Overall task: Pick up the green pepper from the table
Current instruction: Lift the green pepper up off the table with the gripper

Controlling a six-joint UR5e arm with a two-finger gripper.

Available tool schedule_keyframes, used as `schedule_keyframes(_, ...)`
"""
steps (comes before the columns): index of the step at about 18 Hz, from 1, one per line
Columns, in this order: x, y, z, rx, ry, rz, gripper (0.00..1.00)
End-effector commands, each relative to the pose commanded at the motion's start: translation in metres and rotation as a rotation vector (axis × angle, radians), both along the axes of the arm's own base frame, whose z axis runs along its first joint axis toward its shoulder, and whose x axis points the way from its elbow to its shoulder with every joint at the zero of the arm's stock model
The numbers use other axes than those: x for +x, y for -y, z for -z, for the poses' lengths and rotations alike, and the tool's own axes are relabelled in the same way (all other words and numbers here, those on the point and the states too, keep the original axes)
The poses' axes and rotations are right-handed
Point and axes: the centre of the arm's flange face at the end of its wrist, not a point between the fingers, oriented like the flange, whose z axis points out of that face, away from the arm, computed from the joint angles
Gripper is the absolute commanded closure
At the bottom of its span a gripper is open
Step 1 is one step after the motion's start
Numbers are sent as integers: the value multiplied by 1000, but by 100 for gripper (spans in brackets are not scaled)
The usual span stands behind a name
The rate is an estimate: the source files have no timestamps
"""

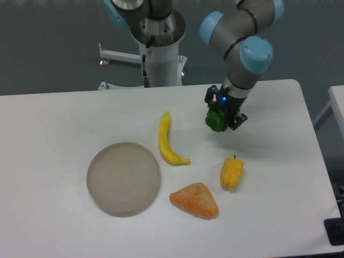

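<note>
Green pepper [216,120] sits clamped between the jaws of the gripper [219,119], right of frame centre, above the white table [54,118].

Even, bright overhead light — soft shadows, slightly blurry throughout.

— What is the robot built like?
— A grey, tube-shaped metal arm [244,24] with rounded light-blue plastic caps at its joints, on a white cylindrical column [160,62].
— And at the tip?
— A small black two-finger gripper [223,115], with a tiny blue light glowing on its body. A thin dark cable runs down the column.
</note>
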Motion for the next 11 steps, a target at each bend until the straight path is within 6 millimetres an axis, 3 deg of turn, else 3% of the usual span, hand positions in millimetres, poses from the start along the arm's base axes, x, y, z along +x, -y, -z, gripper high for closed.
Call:
schedule_keyframes(1, -14, -8, -14, -38, -35, 7, 91)
schedule_keyframes(3, -27, -14, -24, -65, -67, 24, 94)
schedule_keyframes(11, -27, -38, -27, -49, -139, 156, 94)
